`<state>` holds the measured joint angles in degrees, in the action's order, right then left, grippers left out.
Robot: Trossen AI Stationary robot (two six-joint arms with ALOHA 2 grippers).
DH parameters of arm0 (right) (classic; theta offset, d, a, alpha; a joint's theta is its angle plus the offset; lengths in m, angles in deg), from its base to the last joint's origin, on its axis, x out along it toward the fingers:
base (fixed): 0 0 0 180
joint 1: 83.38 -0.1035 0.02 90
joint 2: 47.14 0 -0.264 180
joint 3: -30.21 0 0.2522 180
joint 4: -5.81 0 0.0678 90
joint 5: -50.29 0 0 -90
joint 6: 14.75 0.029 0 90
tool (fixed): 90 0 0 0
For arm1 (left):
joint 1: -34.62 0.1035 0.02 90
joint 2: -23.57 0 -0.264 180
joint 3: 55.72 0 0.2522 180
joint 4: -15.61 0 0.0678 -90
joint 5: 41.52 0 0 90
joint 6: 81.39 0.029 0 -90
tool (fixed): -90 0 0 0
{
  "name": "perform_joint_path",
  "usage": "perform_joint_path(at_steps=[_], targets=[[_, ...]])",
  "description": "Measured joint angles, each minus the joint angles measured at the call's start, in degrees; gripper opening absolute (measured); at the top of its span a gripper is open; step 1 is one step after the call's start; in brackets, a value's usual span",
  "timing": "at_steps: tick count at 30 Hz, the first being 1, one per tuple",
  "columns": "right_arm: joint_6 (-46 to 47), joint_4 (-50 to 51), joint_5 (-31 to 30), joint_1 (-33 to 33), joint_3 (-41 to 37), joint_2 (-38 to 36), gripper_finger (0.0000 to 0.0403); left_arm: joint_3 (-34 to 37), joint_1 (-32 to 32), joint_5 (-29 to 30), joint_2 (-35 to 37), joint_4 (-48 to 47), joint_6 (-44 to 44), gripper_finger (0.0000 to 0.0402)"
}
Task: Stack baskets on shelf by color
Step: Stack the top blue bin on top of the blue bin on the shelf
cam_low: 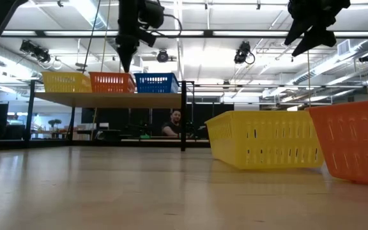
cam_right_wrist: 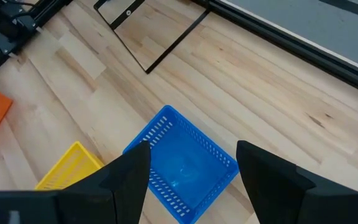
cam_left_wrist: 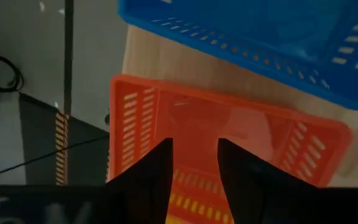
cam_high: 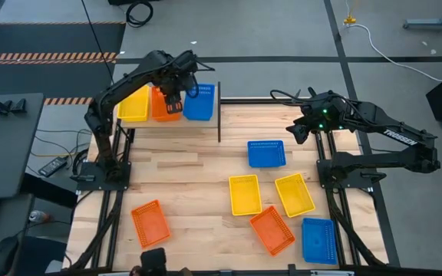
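Shelf (cam_high: 209, 115) at table's far left holds yellow basket (cam_high: 134, 103), orange basket (cam_high: 162, 106) and blue basket (cam_high: 199, 102) side by side. Left gripper (cam_high: 175, 101) hovers over the orange one, jaws partly apart, nothing held. Right gripper (cam_high: 301, 132) hangs above the loose blue basket (cam_high: 266, 153) on the table, jaws wide apart, empty. Five more baskets lie on the tabletop.

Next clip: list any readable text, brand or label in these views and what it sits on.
"TROSSEN": white lettering on the right arm, high view.
No other text can be read: the baskets and the shelf show no labels in any view.
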<state>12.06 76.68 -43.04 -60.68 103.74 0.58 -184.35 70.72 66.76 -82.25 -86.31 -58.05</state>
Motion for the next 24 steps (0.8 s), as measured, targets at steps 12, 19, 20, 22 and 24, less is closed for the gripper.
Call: perform_joint_path(at_steps=[12,19,20,22,24], targets=[[4.89,3.23,3.31,-1.16,0.00,4.52,0.0244,-0.02,-11.26,-0.46,7.54,3.27,-20.76,0.0132],[20.39,2.30,11.93,-4.32,-2.90,12.84,0.0244,-0.04,-20.05,-3.08,11.50,10.11,-31.26,0.0132],[22.40,1.27,12.60,-4.98,-3.43,14.06,0.0244,-0.04,-21.26,-3.24,12.05,11.83,-32.80,0.0132],[25.63,-1.61,13.09,-6.54,-4.23,16.52,0.0244,-0.04,-23.51,-3.47,13.06,14.99,-35.72,0.0132],[28.49,-4.58,13.05,-7.90,-4.35,19.14,0.0244,-0.04,-25.67,-3.45,13.99,18.76,-38.28,0.0132]])
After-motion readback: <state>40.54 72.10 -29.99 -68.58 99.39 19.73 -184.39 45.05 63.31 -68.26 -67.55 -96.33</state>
